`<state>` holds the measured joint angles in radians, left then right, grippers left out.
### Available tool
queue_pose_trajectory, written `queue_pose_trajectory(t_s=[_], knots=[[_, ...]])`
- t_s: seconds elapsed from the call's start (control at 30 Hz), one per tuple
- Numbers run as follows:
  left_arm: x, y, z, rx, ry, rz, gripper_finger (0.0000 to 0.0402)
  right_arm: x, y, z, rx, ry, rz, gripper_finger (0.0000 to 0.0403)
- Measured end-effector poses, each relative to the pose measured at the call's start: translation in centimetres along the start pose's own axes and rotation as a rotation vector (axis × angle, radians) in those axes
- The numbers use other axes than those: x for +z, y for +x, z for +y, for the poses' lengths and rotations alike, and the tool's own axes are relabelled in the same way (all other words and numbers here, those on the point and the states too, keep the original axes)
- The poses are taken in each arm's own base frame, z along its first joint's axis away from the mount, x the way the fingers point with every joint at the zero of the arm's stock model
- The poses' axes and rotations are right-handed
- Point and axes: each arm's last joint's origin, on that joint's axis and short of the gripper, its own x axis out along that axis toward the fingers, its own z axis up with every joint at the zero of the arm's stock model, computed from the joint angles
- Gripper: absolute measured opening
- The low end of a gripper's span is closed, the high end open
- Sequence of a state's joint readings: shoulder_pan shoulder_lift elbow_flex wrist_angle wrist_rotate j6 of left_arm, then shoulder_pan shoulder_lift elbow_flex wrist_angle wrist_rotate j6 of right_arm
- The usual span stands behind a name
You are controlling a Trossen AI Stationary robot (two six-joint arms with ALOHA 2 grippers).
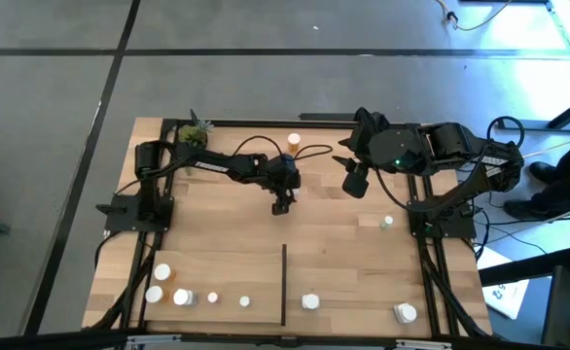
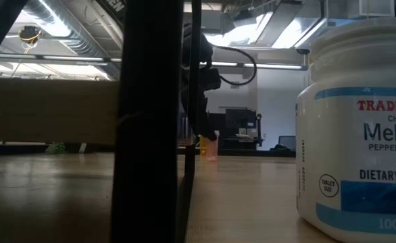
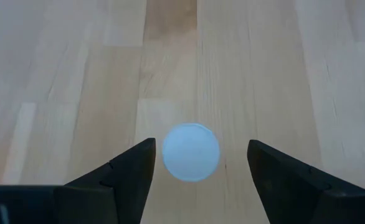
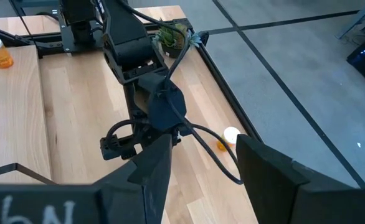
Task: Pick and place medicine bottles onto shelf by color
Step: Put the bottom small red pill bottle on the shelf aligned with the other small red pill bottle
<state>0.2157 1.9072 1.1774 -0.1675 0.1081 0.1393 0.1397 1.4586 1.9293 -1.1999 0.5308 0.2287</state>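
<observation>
So my left gripper hangs over the middle of the light-wood plank table top, fingers spread wide on either side of a small bottle with a round white cap, not touching it. Near the front edge I see a row of white-capped bottles, orange and white, left of the thin black divider strip, plus two white ones right of it. Farther back, my right gripper waits raised, fingers parted with nothing between them, and a small green potted plant sits in the far left corner.
</observation>
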Motion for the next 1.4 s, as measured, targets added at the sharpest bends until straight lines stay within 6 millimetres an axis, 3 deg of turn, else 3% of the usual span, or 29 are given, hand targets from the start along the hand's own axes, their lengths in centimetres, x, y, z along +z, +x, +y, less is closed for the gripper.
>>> queue_pose_trajectory(t_s=[0.53, 0.97, 1.4], knots=[[-0.03, 0.00, 0.02, 0.013, -0.028, 0.005, 0.0244, 0.00, 0.00, -0.01, 0.000, 0.004, 0.000, 0.0181], [-0.01, 0.01, -0.14, -0.009, -0.026, 0.002, 0.0153, 0.00, 0.00, 0.00, 0.000, 0.003, 0.000, 0.0181], [0.00, -0.15, -0.18, -0.016, -0.039, 0.006, 0.0100, -0.01, 0.00, 0.00, 0.000, 0.002, 0.001, 0.0181]])
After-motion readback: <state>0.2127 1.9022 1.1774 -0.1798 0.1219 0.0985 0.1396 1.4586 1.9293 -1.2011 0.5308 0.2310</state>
